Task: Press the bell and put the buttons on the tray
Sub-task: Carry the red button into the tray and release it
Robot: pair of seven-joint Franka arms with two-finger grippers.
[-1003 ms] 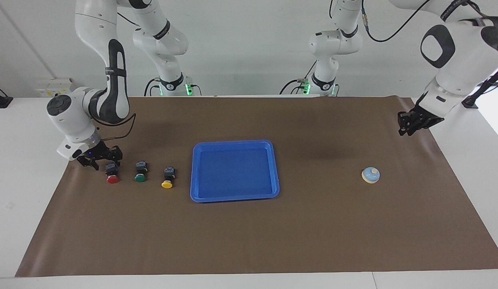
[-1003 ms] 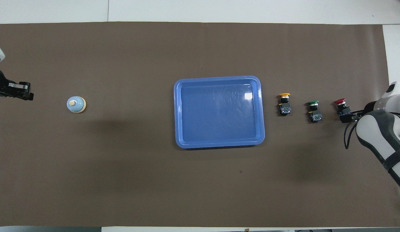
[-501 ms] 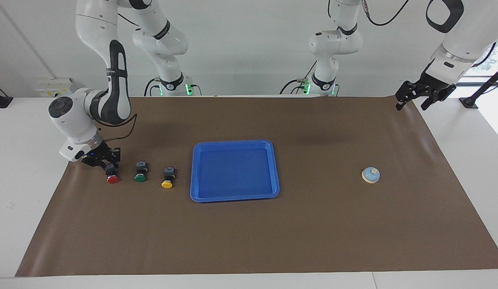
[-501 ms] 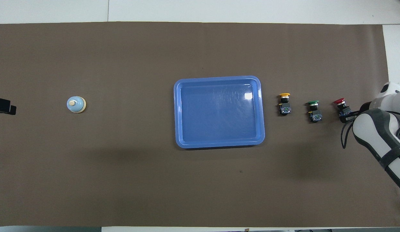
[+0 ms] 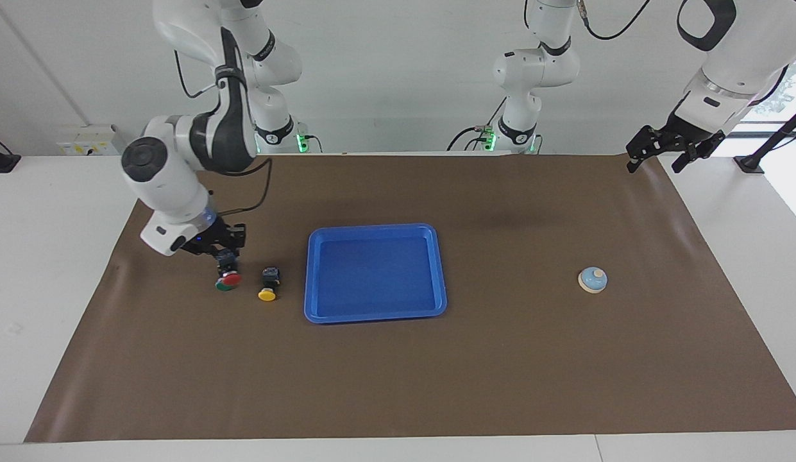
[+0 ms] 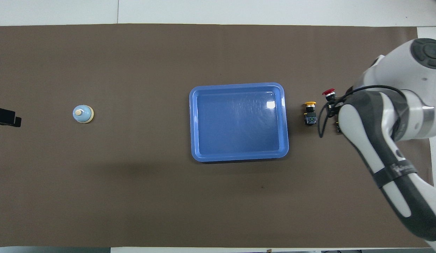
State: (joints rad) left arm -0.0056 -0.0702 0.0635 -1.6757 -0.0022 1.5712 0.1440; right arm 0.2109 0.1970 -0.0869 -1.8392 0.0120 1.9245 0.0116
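My right gripper [image 5: 226, 254] hangs in the air toward my right arm's end of the table, clamped on the red button [image 5: 229, 278], cap pointing sideways. It is over the green button [image 5: 222, 287], of which only a green sliver shows under the red cap in the facing view; from above, my arm hides the green one. The yellow button [image 5: 267, 294] lies on the brown mat [image 5: 398, 372] just beside them, between them and the tray [image 5: 374, 314]. The tray sits mid-table, with none of the buttons in it. The bell [image 5: 592, 280] stands alone toward my left arm's end, well apart from the tray. My left gripper [image 5: 664, 147] waits raised by the middle of the mat's edge at that end, holding nothing, its fingers spread wide; from above only its dark tip [image 6: 7, 117] shows at the edge.
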